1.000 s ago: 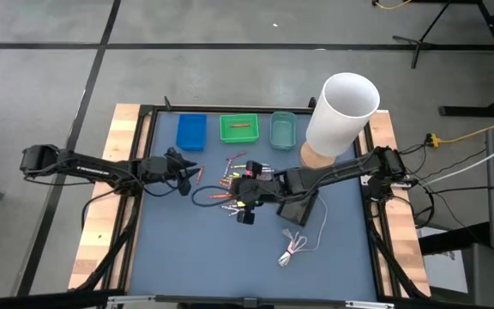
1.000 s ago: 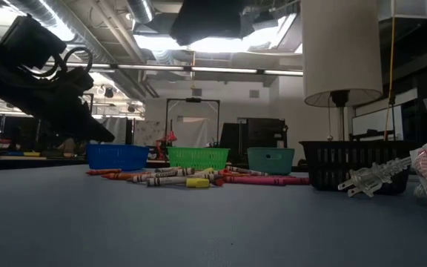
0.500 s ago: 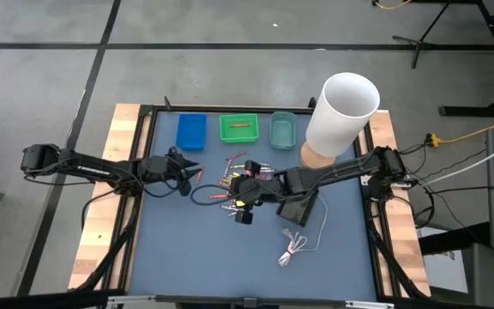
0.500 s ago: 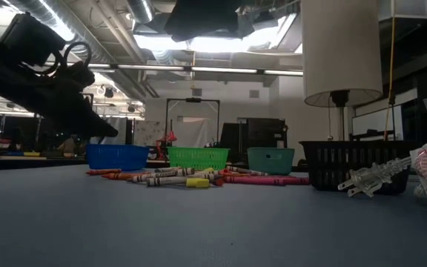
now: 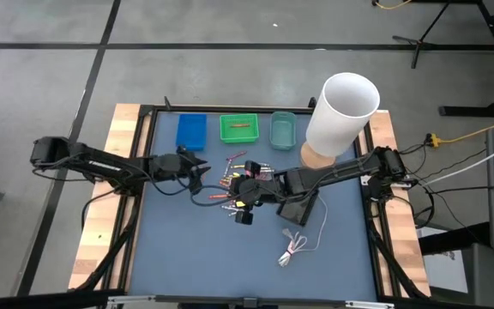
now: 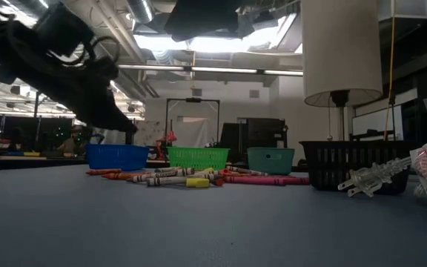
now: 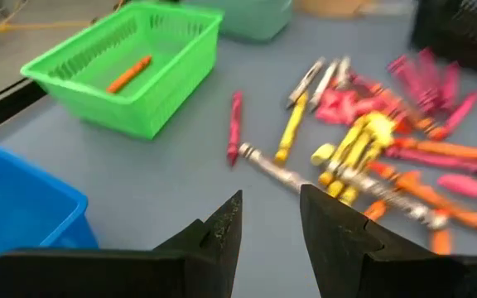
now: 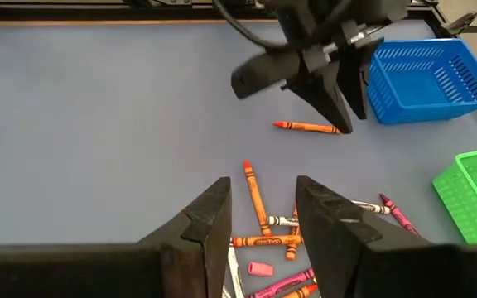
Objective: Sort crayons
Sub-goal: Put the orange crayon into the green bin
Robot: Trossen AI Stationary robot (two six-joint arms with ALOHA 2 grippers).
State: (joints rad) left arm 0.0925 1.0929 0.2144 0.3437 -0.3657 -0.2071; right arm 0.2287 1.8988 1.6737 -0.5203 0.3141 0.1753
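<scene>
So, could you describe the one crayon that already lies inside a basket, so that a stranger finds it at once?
At the far edge of the table stand three small baskets in a row: blue, green and teal. Look in the middle one, the green basket. The orange crayon lies alone on its floor, while all other crayons are scattered loose on the table surface.

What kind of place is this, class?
Probably a robotics lab or workshop: exposed ceiling pipes, a concrete floor around a framed table, and equipment racks behind.
</scene>
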